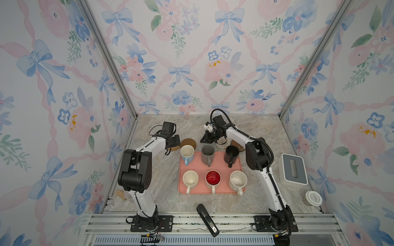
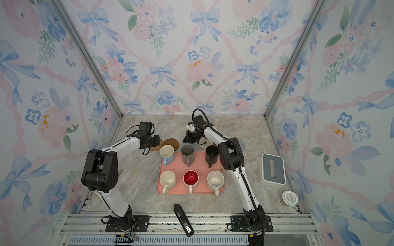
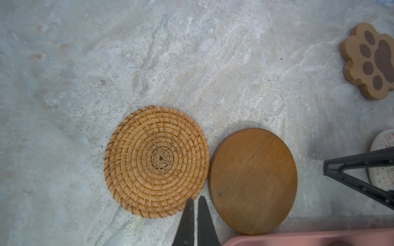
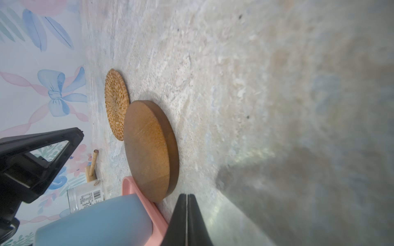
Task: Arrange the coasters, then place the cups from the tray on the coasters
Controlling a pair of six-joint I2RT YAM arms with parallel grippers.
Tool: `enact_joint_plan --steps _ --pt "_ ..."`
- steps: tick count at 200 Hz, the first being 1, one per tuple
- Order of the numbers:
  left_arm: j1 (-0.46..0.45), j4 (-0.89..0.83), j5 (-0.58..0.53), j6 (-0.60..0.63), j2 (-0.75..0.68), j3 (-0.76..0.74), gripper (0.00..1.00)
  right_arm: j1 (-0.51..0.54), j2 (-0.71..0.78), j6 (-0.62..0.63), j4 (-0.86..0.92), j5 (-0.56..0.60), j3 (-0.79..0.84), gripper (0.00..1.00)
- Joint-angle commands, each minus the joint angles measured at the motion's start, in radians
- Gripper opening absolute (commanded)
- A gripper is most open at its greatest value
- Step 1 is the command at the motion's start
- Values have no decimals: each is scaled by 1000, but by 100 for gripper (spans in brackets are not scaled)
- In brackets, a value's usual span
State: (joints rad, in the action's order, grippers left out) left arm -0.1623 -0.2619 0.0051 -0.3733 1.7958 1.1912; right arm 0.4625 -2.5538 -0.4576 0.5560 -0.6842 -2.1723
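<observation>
Six upright handled mugs [image 1: 213, 179] on salmon-pink tray [image 1: 221, 166]; woven rattan coaster [image 3: 156, 161] just beside brown round coaster [image 3: 252, 181]

Robot test booth, floral wallpaper panels [image 1: 191, 53], aluminium frame posts [image 1: 107, 55], marble-look tabletop [image 1: 170, 204]

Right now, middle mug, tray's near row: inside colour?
Red. The mug shows best in a top view.

Floral bow wallpaper [image 1: 191, 32], marble tabletop [image 1: 166, 203]
</observation>
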Motion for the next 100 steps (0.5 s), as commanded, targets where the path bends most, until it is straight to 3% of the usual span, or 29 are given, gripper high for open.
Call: enact_joint_plan --steps 1,69,100 --pt "-1 12 10 -21 -31 -19 0 -36 82 -8 -29 22 7 8" --pt "-29 108 43 -13 -80 -63 0 -172 22 -44 -35 92 -127 8" --pt "-53 155 45 -25 -85 -83 0 -212 -60 -123 -104 121 -226 3"
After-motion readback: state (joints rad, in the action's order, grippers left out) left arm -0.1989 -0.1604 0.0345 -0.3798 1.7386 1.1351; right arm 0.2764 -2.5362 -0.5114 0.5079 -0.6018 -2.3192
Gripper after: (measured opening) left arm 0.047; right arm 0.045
